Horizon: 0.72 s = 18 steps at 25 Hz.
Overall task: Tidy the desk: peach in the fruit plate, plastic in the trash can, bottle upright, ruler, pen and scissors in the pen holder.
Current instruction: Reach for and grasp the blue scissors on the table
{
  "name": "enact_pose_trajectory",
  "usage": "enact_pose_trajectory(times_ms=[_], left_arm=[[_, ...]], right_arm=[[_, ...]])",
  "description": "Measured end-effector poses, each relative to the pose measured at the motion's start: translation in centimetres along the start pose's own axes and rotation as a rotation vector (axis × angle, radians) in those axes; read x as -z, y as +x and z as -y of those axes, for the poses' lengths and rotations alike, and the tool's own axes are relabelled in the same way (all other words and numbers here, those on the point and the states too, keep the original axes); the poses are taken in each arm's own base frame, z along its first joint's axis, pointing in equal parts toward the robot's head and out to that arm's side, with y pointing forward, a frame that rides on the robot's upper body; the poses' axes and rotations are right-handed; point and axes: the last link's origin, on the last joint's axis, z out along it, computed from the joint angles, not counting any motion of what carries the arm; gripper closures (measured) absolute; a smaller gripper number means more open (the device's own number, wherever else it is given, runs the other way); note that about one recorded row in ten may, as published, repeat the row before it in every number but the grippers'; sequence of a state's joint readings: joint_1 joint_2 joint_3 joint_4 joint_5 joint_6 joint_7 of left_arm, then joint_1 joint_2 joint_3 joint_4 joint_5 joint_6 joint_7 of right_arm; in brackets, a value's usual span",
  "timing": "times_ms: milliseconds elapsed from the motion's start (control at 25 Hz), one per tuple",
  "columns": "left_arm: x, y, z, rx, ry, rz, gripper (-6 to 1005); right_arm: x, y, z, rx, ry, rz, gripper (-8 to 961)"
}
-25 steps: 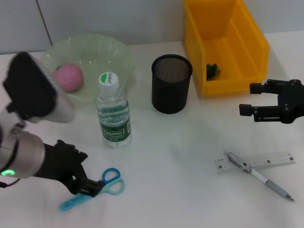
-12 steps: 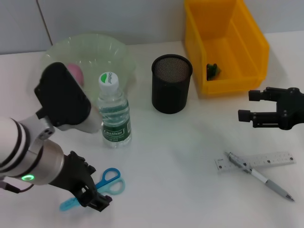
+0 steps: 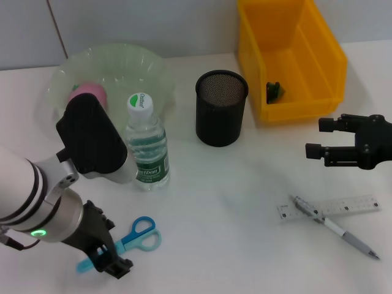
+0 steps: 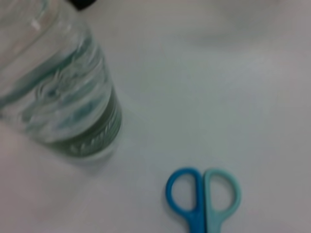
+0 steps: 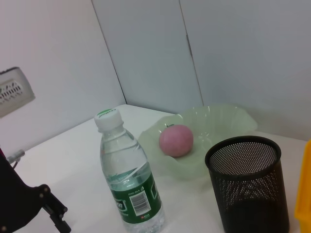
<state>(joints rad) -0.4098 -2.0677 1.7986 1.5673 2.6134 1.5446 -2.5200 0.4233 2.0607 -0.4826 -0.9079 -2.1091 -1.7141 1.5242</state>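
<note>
Lowering further toward the bottom left of the frame, the left gripper (image 3: 113,262) sits over the blade end of the scissors (image 3: 125,241) on the table (image 3: 233,208); its jaws are apart. At right, the right gripper (image 3: 318,138) hovers, jaws apart.

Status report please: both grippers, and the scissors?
Left gripper down on scissors, open, not grasping yet. Right gripper open, idle by yellow bin. Nothing blocking.
</note>
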Motion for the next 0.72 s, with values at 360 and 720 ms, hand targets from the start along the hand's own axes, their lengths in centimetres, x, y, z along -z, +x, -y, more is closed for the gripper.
enact_pose_trajectory(times_ms=[360, 720], left_arm=[[-0.67, -0.03, -0.01, -0.012, -0.009, 0.032, 240], [-1.04, 0.02, 0.05, -0.03, -0.016, 0.05, 248]], right_arm=[[-0.08, 0.04, -0.09, 0.0, -0.004, 0.001, 236], [-0.12, 0.08, -0.12, 0.003, -0.005, -0.002, 238]])
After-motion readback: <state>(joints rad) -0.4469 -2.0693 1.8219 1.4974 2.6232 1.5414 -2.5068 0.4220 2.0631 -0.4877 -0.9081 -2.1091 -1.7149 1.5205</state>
